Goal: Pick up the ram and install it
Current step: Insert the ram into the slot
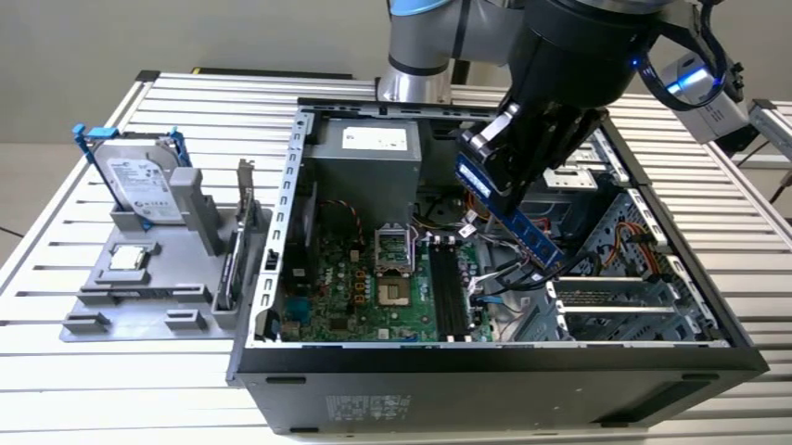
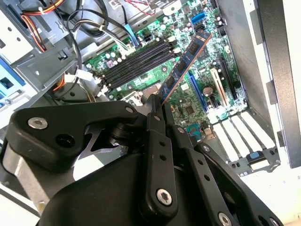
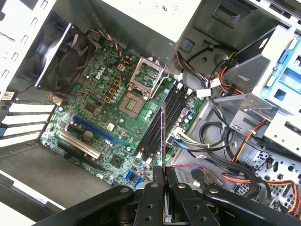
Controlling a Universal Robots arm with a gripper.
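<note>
My gripper point(image 1: 485, 159) is shut on the ram point(image 1: 526, 222), a long blue stick that slants down from the fingers over the open computer case point(image 1: 495, 357). In the second wrist view the ram point(image 2: 186, 63) juts out from the gripper point(image 2: 158, 104) above the green motherboard point(image 2: 207, 70). In the first wrist view the ram point(image 3: 163, 136) shows edge-on, hanging well above the board and out of line with the black memory slots point(image 3: 155, 125). The slots point(image 1: 448, 287) lie below and toward the exterior view's left of the ram's lower end.
A grey holder point(image 1: 148, 278) at the exterior view's left carries a silver hard drive point(image 1: 136, 181), a dark card with a bracket point(image 1: 239, 236) and a small chip point(image 1: 128, 260). Inside the case are loose cables point(image 3: 221, 141), a fan point(image 3: 61, 61) and a metal drive cage point(image 1: 619, 250).
</note>
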